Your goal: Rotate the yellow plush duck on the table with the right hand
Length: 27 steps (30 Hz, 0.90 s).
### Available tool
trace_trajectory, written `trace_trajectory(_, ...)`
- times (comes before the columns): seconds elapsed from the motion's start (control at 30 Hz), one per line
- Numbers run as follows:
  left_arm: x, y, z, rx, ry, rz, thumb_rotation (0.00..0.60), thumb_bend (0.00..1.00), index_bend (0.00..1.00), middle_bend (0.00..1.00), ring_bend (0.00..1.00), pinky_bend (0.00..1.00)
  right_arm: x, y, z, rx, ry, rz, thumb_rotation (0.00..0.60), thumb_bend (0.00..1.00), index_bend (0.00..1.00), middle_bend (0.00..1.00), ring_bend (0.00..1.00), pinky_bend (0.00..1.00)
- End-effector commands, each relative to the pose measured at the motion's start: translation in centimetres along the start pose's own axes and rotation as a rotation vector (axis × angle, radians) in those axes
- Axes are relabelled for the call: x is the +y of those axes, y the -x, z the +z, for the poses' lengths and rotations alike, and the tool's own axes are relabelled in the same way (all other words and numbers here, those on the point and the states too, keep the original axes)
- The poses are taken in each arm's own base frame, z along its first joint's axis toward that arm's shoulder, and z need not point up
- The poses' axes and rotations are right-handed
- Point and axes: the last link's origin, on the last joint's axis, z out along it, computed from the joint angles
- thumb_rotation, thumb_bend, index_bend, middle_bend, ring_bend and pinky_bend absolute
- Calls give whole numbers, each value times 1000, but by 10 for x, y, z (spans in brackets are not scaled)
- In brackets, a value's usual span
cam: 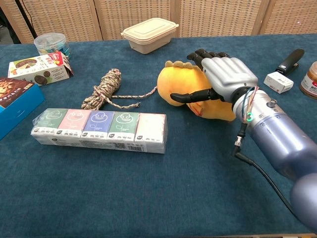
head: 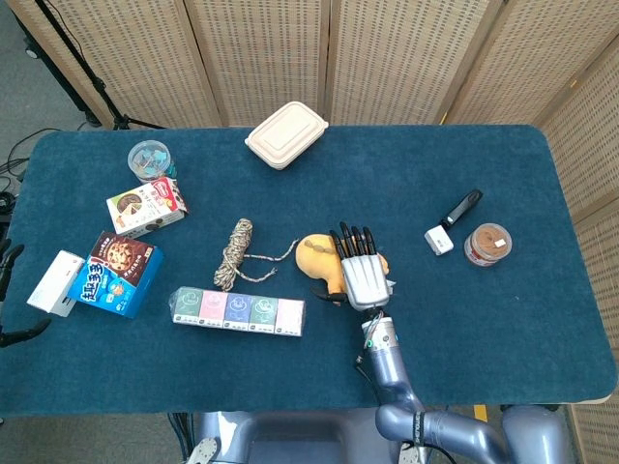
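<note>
The yellow plush duck [head: 314, 257] [cam: 174, 83] lies on its side near the middle of the blue table [head: 464, 329], with its head end toward the left. My right hand [head: 360, 273] [cam: 225, 77] lies over the duck's right part. The fingers reach across its top toward the far side, and the thumb [cam: 190, 96] curls along its near side. The hand hides most of the duck's body in the head view. My left hand shows at the far left edge of the head view.
A row of tissue packs [head: 238, 310] [cam: 99, 128] lies just left of the duck, and a rope bundle [head: 235, 253] sits behind it. To the right are a small white box [head: 438, 241], a black clip [head: 463, 205] and a jar [head: 486, 244]. A lidded container [head: 286, 134] sits at the back, and snack boxes [head: 121, 274] sit at the left.
</note>
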Motion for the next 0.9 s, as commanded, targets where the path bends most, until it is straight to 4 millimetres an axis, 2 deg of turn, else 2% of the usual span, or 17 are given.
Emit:
trace_trajectory(0.03,0,-1,0,2,1,-3,600,22,0,0,0,0,2,10,10,-27,32,8,138,88,0,0,0,0)
trace_trajectory(0.2,0,-1,1,6,4,-6,600,22,0,0,0,0,18,15,2,-29,68,6,136,88,0,0,0,0)
trace_trajectory(0.57,1,1,-1,-1,1,6,600,23,0,0,0,0,59,8,-44,-11,125,4,140,88,0,0,0,0)
trace_trajectory(0.9,3,3,-1,-3,0,13,600,23,0,0,0,0,70,-2,-66,15,125,1,140,88,0,0,0,0)
